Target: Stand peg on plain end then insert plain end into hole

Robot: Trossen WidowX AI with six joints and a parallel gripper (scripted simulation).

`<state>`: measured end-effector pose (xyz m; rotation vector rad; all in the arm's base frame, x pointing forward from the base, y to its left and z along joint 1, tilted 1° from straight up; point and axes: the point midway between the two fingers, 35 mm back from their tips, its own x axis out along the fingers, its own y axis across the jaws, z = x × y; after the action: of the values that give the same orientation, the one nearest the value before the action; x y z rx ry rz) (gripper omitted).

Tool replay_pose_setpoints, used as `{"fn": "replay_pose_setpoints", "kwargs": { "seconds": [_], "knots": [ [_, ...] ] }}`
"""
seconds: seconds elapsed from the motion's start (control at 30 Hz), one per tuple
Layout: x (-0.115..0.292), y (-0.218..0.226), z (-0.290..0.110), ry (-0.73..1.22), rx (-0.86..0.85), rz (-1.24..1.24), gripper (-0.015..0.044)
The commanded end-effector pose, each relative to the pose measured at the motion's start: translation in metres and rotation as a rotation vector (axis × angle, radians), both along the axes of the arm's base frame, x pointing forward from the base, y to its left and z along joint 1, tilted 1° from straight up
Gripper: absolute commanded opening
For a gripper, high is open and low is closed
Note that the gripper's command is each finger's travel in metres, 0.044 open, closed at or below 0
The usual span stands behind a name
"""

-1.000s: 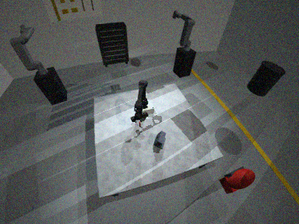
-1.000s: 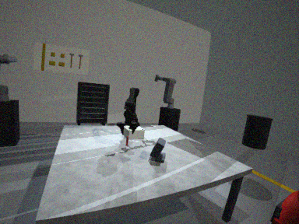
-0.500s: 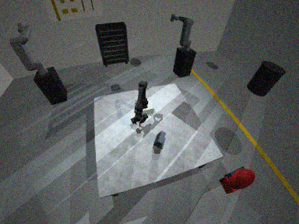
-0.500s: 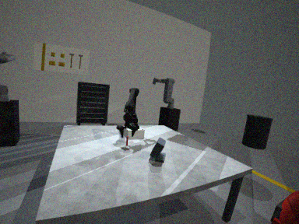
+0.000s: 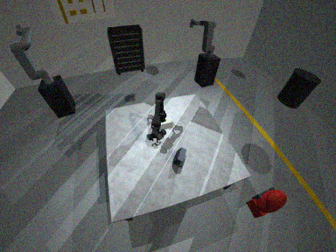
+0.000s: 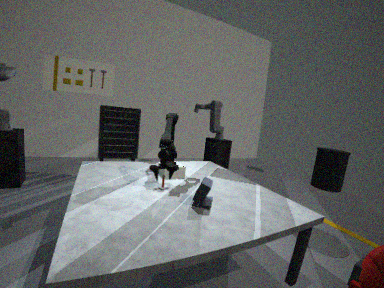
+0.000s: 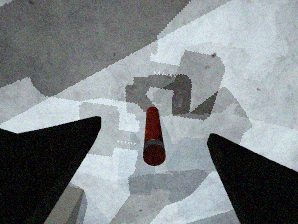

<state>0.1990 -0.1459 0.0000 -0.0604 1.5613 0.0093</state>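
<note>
The red peg (image 7: 153,134) (image 6: 163,179) stands on the table (image 5: 144,188) (image 6: 115,230) between my fingers, and its near end points up at the wrist camera. A faint pale band shows near that upper end. My gripper (image 7: 155,130) (image 5: 155,138) (image 6: 163,173) is wide open around the peg, with both fingers well apart from it. The sloped panel (image 5: 179,157) (image 6: 202,192) is a small dark block in front of the arm, toward the middle of the table. Its hole is too small to see.
Beyond the table there are two other arms on dark pedestals (image 5: 206,69) (image 5: 57,95), a black rack (image 5: 126,48), a dark barrel (image 5: 298,87) and a red object (image 5: 268,202) on the floor. A yellow line (image 5: 280,155) runs along the right.
</note>
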Motion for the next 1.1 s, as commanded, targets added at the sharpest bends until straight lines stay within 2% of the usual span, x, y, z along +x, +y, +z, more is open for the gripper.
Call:
{"fn": "replay_pose_setpoints", "kwargs": {
  "seconds": [0.0, 0.2, 0.7, 0.93, 1.07],
  "knots": [
    [-0.002, 0.001, -0.007, 0.008, 0.000, 0.001, 0.0440],
    [-0.003, 0.001, -0.013, 0.008, 0.000, 0.001, 0.0440],
    [-0.001, 0.001, -0.010, 0.002, 0.002, -0.001, 0.0046],
    [-0.001, 0.001, -0.010, 0.002, 0.002, -0.001, 0.0000],
    [0.000, 0.000, -0.002, 0.003, 0.002, -0.001, 0.0000]
  ]
}}
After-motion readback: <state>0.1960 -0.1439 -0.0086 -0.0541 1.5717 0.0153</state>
